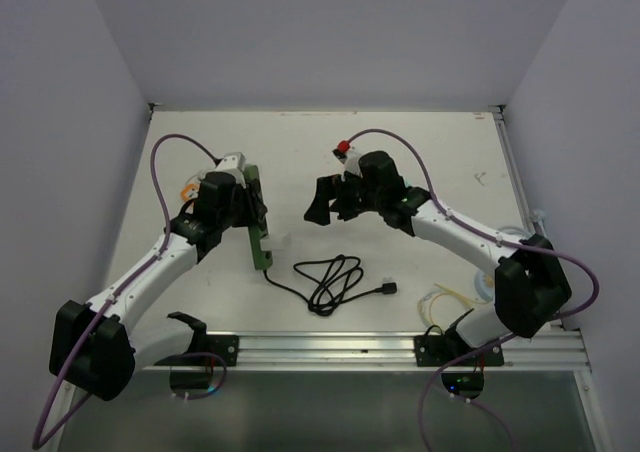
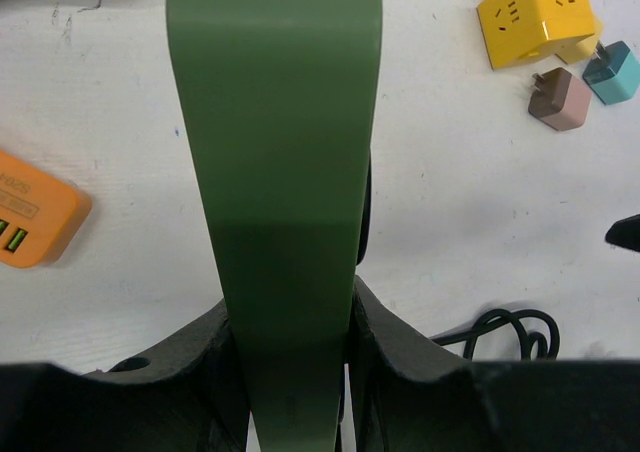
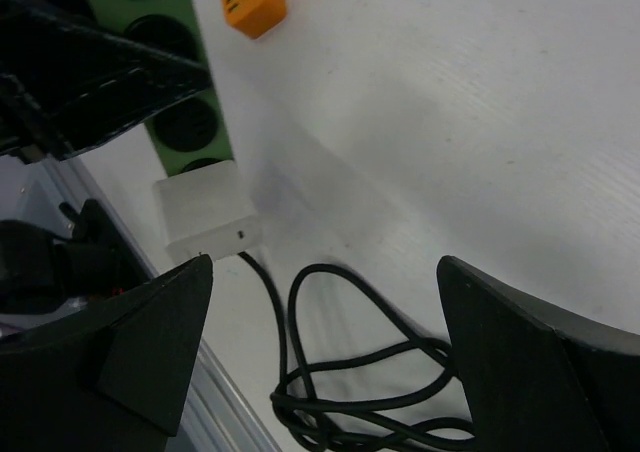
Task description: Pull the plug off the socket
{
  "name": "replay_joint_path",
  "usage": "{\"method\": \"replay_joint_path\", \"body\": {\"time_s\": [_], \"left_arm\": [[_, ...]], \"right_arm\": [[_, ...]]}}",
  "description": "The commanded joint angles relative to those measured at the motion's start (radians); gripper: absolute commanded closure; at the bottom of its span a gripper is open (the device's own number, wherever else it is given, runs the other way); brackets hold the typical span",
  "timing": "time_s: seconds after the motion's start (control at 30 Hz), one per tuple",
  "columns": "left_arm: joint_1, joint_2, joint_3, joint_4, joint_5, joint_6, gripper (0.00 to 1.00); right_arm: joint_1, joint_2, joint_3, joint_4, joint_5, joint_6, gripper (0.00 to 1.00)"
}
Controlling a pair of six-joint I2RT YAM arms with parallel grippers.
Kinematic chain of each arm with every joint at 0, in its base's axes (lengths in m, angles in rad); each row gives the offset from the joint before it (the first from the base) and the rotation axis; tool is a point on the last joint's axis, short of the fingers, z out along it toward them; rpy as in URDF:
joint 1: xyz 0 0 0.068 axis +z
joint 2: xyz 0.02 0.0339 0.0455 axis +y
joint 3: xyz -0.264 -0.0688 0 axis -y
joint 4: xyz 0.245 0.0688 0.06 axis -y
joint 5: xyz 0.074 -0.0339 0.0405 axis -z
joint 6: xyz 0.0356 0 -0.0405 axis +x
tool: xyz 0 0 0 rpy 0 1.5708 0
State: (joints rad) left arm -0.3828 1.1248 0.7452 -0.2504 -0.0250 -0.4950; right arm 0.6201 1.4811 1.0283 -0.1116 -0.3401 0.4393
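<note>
A long green socket strip (image 1: 259, 220) is held up over the table at centre left. My left gripper (image 1: 247, 205) is shut on it, the black fingers (image 2: 400, 342) pressing both sides of the strip (image 2: 275, 172). A white plug (image 1: 271, 244) sits in the strip's near end, with a black coiled cable (image 1: 335, 282) running from it. The right wrist view shows the strip (image 3: 175, 72), the white plug (image 3: 208, 210) and the cable (image 3: 340, 372). My right gripper (image 1: 330, 200) is open and empty, hovering to the right of the strip, apart from the plug.
An orange adapter (image 2: 30, 217) lies left of the strip, and it also shows in the right wrist view (image 3: 250, 0). A yellow cube socket (image 2: 540, 17), a brown plug (image 2: 560, 97) and a teal plug (image 2: 612, 72) lie far right. A metal rail (image 1: 400, 347) runs along the near edge.
</note>
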Motion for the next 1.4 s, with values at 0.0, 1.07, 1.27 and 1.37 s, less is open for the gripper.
{"method": "replay_joint_path", "body": {"time_s": [0.0,1.07,1.27,1.37], "left_arm": [[-0.004,-0.033,0.043,0.114,0.059,-0.042,1.0],[-0.004,-0.071,0.016,0.217,0.132,-0.025,1.0],[-0.004,-0.077,0.017,0.22,0.138,-0.022,1.0],[-0.004,-0.077,0.014,0.218,0.135,-0.02,1.0]], "right_arm": [[0.062,0.037,0.088,0.018,-0.063,-0.013,0.01],[0.228,0.217,0.222,-0.014,-0.122,-0.019,0.04],[0.23,0.243,0.239,-0.01,-0.132,-0.024,0.1],[0.228,0.249,0.24,-0.011,-0.135,-0.025,0.14]]}}
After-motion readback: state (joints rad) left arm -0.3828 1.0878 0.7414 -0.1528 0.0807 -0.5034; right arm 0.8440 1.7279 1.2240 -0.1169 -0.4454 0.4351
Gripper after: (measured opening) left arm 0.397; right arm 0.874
